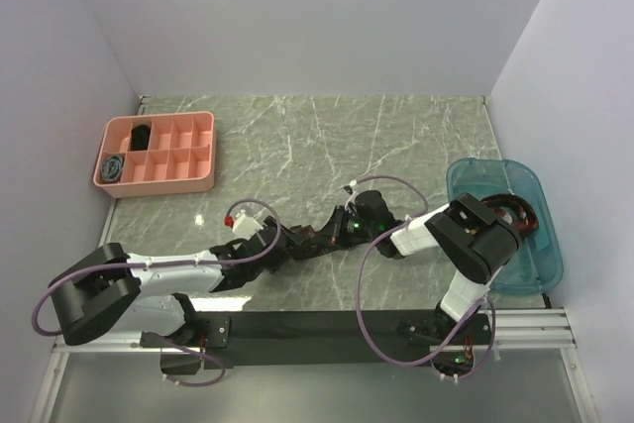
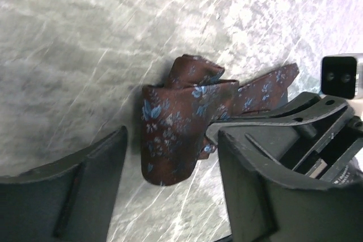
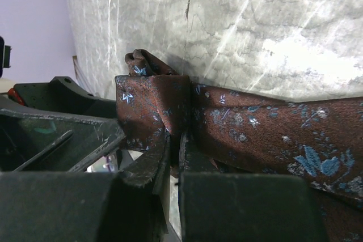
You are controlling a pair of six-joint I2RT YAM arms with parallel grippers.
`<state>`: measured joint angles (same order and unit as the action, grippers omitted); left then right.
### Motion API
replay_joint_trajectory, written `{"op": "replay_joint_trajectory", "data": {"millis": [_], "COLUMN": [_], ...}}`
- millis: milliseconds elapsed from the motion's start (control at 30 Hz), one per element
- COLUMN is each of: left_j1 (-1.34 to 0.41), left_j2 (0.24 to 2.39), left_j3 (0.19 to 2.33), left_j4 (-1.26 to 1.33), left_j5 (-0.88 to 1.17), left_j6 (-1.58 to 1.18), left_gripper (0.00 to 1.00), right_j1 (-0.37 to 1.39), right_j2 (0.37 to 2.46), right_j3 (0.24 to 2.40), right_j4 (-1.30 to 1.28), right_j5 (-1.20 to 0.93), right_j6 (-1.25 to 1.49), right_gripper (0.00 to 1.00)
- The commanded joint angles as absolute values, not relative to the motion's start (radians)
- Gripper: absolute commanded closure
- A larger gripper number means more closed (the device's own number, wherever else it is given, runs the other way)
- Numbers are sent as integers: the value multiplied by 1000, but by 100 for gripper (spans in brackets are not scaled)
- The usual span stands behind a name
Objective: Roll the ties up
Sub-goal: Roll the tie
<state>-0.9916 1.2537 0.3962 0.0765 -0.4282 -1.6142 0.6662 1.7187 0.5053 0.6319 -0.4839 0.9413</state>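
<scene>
The brown-maroon tie with small blue flowers lies on the marble worktop, close to the near edge and about midway along it, between the two arms. One end is folded over into a loose bundle. The rest runs off as a flat strip toward the right.

The right tool is clenched on the tie, its fingers pinching the fold where the bundle meets the strip. The left tool is released, with its fingers spread wide on either side of the bundle. The outer finger stands well apart from the cloth, and I can't tell if the other one touches it.

A pink tray with compartments sits in the far left corner. It holds a black coil in one compartment of the far row, and a grey-blue coil in the left compartment of the near row. A blue bin stands at the right edge. Something dark lies inside it, mostly hidden behind the right arm.
</scene>
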Motion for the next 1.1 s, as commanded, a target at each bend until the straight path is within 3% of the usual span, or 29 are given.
{"op": "replay_joint_trajectory", "data": {"millis": [0,67,267,400,533,600,667,867,1067], "left_j1": [-974,-969,-971,-971,-973,-971,-973,-969,-936], "left_j2": [1276,1288,1308,1310,1299,1295,1281,1261,1258], "left_j3": [396,419,422,436,457,459,460,497,512], "left_j4": [153,144,156,153,106,88,69,14,3], "left_j5": [-414,-410,-393,-394,-429,-448,-474,-540,-542], "left_j6": [-1577,-1560,-1536,-1506,-1476,-1471,-1465,-1416,-1371], "left_gripper": [32,35,59,88,99,99,99,99,99], "right_j1": [655,649,637,637,637,638,637,630,598], "right_j2": [1782,1789,1796,1758,1624,1568,1517,1430,1531], "right_j3": [466,466,460,463,486,511,520,506,547], "right_j4": [477,476,495,517,415,338,233,74,72], "right_j5": [-431,-433,-443,-453,-398,-344,-284,-132,-127], "right_j6": [917,920,925,902,848,801,776,764,778], "right_gripper": [100,100,100,100,79,72,71,77,78]}}
